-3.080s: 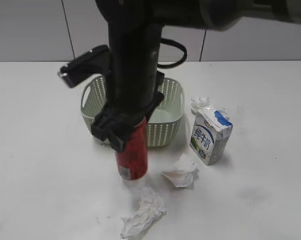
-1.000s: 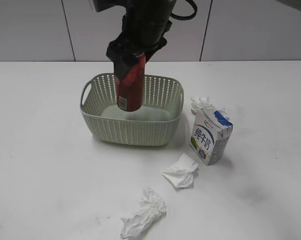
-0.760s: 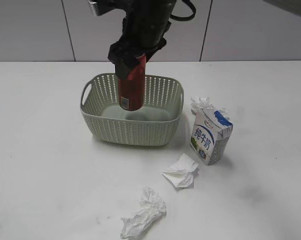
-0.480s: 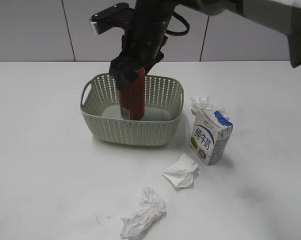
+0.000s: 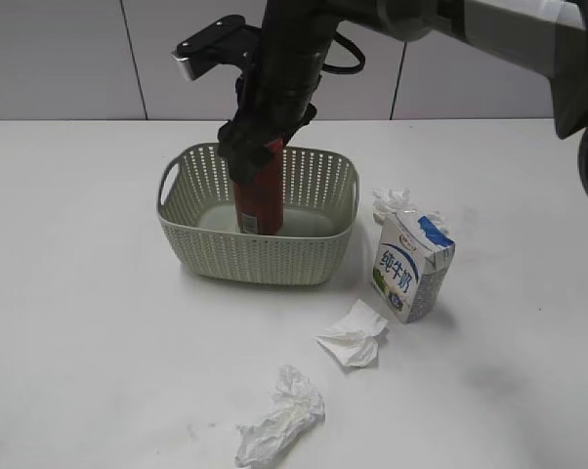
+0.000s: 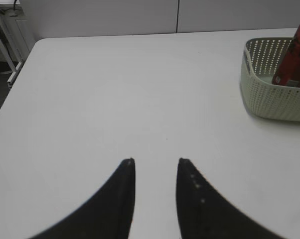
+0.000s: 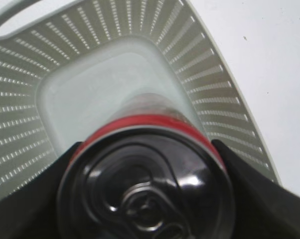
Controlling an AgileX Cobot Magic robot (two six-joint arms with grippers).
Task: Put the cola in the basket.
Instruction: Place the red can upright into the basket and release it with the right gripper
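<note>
The cola [image 5: 259, 195], a tall slim red can, stands nearly upright inside the pale green basket [image 5: 260, 256], its lower end down at the basket floor. My right gripper [image 5: 257, 144] is shut on the can's top from above. In the right wrist view the pull-tab top [image 7: 150, 194] fills the lower frame between the two fingers, with the basket's inside [image 7: 90, 94] below it. In the left wrist view my left gripper [image 6: 155, 160] is open and empty over bare table, far left of the basket [image 6: 274, 99] and the cola [image 6: 294, 55].
A white-and-blue milk carton [image 5: 410, 266] stands right of the basket. Crumpled tissues lie behind the carton [image 5: 390, 203], in front of the basket [image 5: 354, 335] and near the front edge [image 5: 277, 415]. A grey panelled wall runs behind the white table [image 5: 79, 322].
My right gripper carried the cola up from the table in front of the basket, over its rim, then lowered it into the basket. The left arm is out of the exterior view throughout.
</note>
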